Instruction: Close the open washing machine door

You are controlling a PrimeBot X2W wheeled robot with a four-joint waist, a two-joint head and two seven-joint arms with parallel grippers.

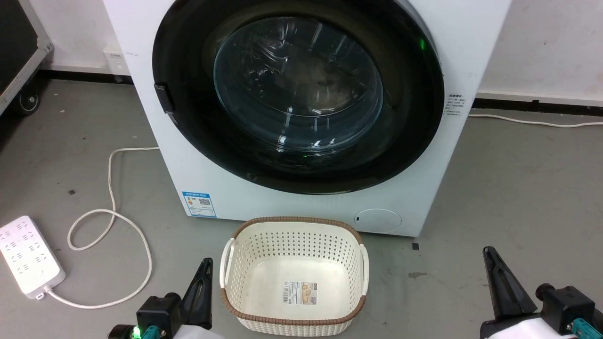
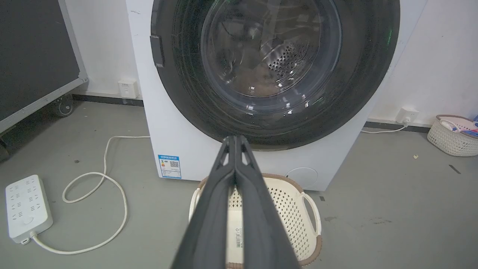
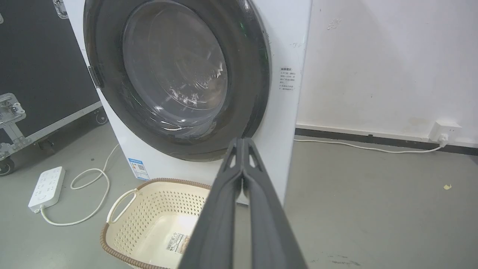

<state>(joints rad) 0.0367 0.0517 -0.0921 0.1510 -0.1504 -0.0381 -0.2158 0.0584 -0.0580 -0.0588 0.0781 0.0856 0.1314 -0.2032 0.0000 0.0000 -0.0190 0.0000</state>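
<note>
A white front-loading washing machine (image 1: 141,70) stands on a smooth grey concrete floor (image 1: 518,188), its back to a white wall (image 1: 541,42) with a dark skirting strip. The washing machine door (image 1: 301,94), a wide black ring around a bulging clear glass bowl, lies flat against the machine's front and covers most of its face. A small black block (image 1: 165,99) sits on the ring's left edge. On the floor just in front of the machine is a cream perforated laundry basket (image 1: 294,221) with a brown woven rim. To the left lie a white power strip (image 1: 28,256) and its looping white cable (image 1: 110,179). A black wheeled flight case (image 1: 14,42) stands at the far left. To the right, a wall socket (image 3: 444,130) sits low on the wall, and a second pale basket (image 2: 452,142) rests by the skirting. The left end effector (image 1: 207,261) hangs low beside the basket's left side, its fingers pressed together and holding nothing. The right end effector (image 1: 487,249), well to the basket's right, is likewise pinched narrow and holds nothing.
</note>
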